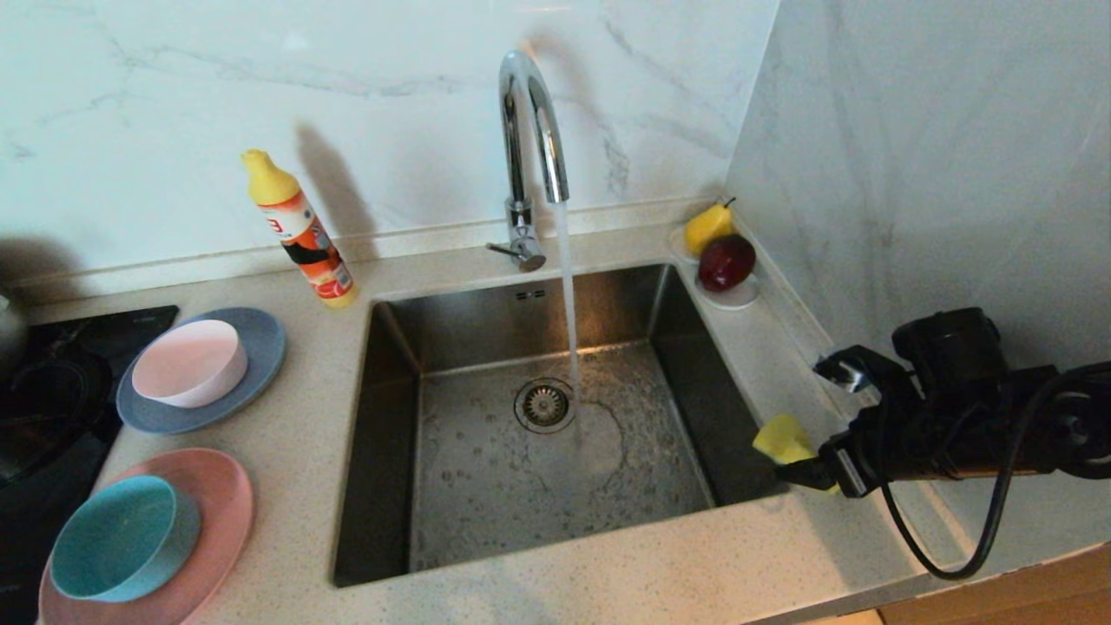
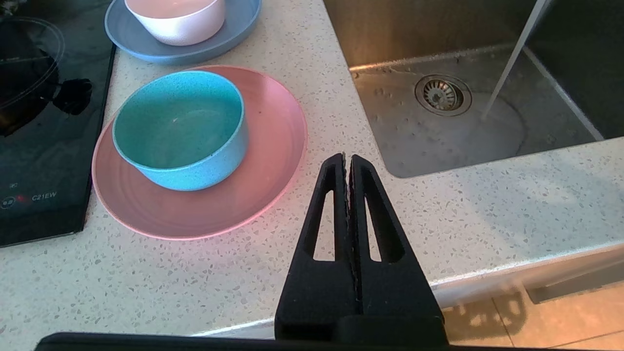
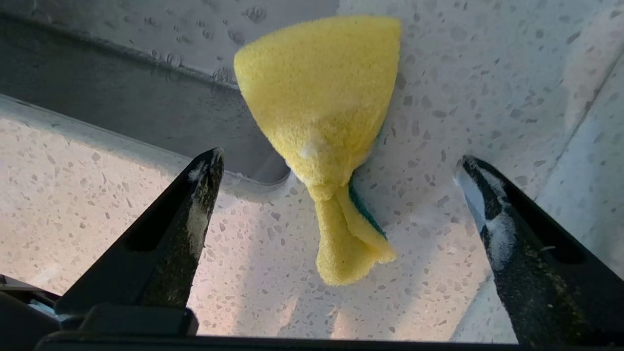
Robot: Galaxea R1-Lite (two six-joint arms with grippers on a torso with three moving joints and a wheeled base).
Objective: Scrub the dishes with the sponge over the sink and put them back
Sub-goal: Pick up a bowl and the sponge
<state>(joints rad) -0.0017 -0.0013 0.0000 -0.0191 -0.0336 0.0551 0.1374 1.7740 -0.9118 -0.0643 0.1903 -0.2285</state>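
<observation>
In both the head view and the right wrist view is the right gripper [image 3: 336, 165] seen spread wide around the sponge [image 3: 325, 122], holding nothing; the left gripper [image 2: 347, 163] is shown pressed shut and empty only by its own wrist camera. The sponge, yellow with a green edge and pinched at one end, lies on the counter [image 1: 764, 555] just beside the sink [image 1: 694, 347]. Water is poured into the sink by the tap [image 1: 525, 130], with a fruit saucer [image 1: 733, 299] at its far corner.

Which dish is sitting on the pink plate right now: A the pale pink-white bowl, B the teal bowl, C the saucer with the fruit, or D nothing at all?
B: the teal bowl rests upright on the pink plate, beside the sink.
</observation>
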